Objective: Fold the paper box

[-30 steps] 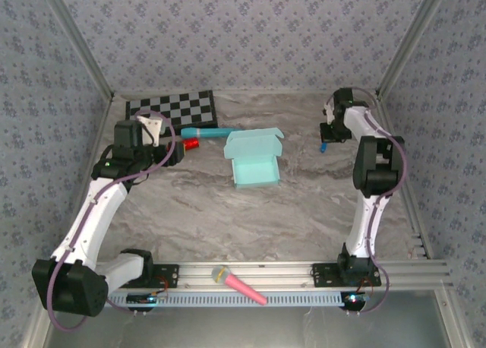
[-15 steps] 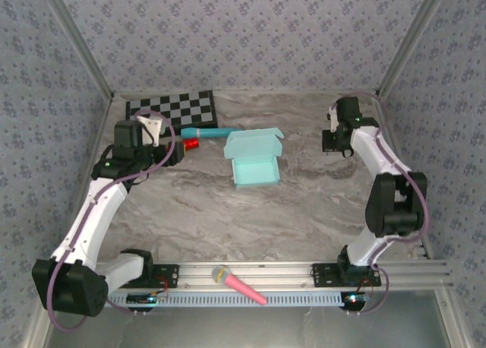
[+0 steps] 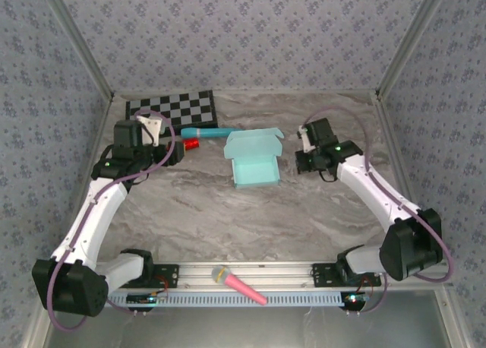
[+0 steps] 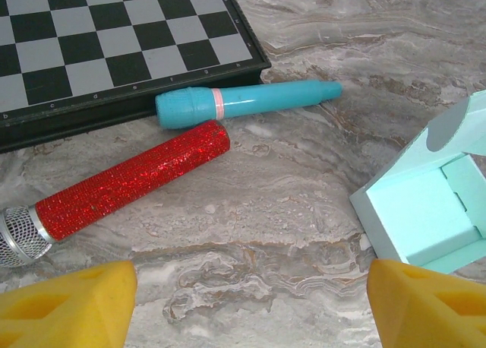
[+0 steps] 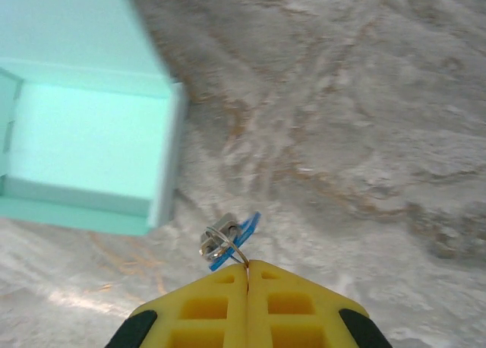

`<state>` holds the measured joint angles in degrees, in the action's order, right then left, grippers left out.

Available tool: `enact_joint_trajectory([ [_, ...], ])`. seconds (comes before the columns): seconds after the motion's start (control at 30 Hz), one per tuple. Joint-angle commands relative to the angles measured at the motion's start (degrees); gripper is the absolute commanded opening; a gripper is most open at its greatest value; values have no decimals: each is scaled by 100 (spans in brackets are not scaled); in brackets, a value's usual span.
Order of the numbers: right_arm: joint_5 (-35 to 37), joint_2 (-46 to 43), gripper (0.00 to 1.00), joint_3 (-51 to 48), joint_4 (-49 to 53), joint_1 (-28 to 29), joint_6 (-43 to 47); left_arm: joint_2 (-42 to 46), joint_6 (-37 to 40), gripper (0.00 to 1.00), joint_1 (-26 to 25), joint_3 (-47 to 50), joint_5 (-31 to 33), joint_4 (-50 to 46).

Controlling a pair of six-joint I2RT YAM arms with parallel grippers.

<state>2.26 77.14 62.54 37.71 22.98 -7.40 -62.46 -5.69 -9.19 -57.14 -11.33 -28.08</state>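
The paper box (image 3: 256, 168) is a pale aqua tray with its lid flap (image 3: 253, 143) standing open, in the middle of the marble table. It also appears at the right edge of the left wrist view (image 4: 425, 219) and at the upper left of the right wrist view (image 5: 83, 158). My right gripper (image 3: 301, 159) hangs just right of the box. In the right wrist view, my right gripper (image 5: 247, 268) is shut on a metal key ring with a small blue tag (image 5: 228, 240). My left gripper (image 4: 247, 310) stands open over bare table left of the box, its yellow fingers (image 4: 68, 302) wide apart.
A checkerboard (image 3: 171, 107) lies at the back left. In front of it are a teal marker pen (image 3: 206, 133) and a red glitter microphone (image 3: 190, 143). A pink microphone with a yellow head (image 3: 239, 285) rests on the front rail. Walls close in the sides.
My right arm has swung from the back right corner leftward and upward to the box's right side, its gripper staying shut on the key ring. The left arm and box have not moved.
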Motion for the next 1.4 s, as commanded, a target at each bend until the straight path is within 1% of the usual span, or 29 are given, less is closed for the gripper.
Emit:
enact_joint_trajectory([
  [0.0, 197, 100, 0, 3, -236, 418, -317, 54, -75, 79, 49, 1, -121, 110],
  [0.2, 122, 642, 0, 258, -656, 941, -488, 40, -84, 79, 49, 16, -132, 109],
  [0.37, 81, 1257, 0, 530, -908, 1201, -608, 32, -90, 79, 43, 14, -150, 101],
  [0.57, 68, 2022, 0, 974, -1091, 1350, -697, 32, -86, 79, 41, 17, -159, 94],
  [0.9, 62, 2786, 0, 1239, -1042, 1478, -772, 15, -89, 80, 44, 13, -172, 95],
  [1.2, -28, 3121, 0, 1417, -966, 1544, -771, -21, -112, 80, 52, 16, -191, 108],
  [1.37, -18, 3136, 7, 1462, -956, 1568, -761, -21, -114, 80, 48, 15, -193, 106],
])
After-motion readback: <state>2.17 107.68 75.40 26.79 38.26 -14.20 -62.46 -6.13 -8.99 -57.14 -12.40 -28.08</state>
